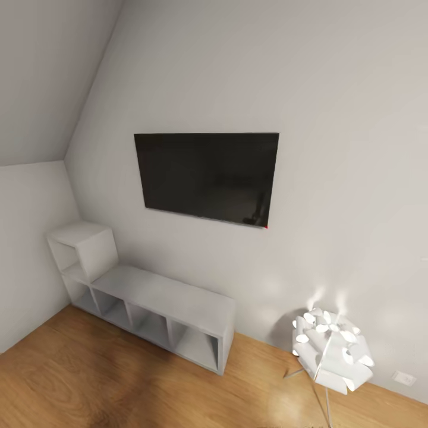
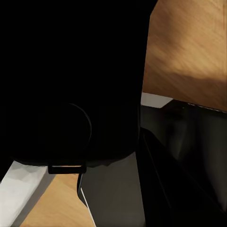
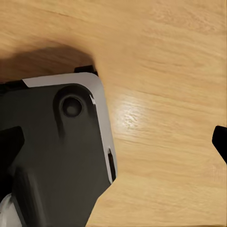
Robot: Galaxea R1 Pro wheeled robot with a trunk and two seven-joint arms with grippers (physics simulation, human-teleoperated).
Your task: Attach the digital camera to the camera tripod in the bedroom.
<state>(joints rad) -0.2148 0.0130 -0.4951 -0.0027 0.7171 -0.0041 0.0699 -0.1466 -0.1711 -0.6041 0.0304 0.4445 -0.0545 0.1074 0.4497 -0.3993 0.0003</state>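
A big black body with a round lens outline and a small strap lug, the digital camera (image 2: 71, 94), sits pressed close to the lens in the left wrist view. My left gripper holds it, with the fingers hidden behind it. In the right wrist view one black fingertip (image 3: 220, 141) of my right gripper pokes in at the edge over the wood floor (image 3: 165, 71), with nothing between the fingers. The camera tripod is out of view. The head view looks at the bedroom's pale grey wall (image 1: 333, 119).
A grey cube shelf (image 1: 148, 309) stands along the wall under a black wall TV (image 1: 208, 176). A white lamp (image 1: 333, 351) on thin legs stands at the right, near a wall socket (image 1: 404, 377). My dark grey base (image 3: 56, 156) shows below the right wrist.
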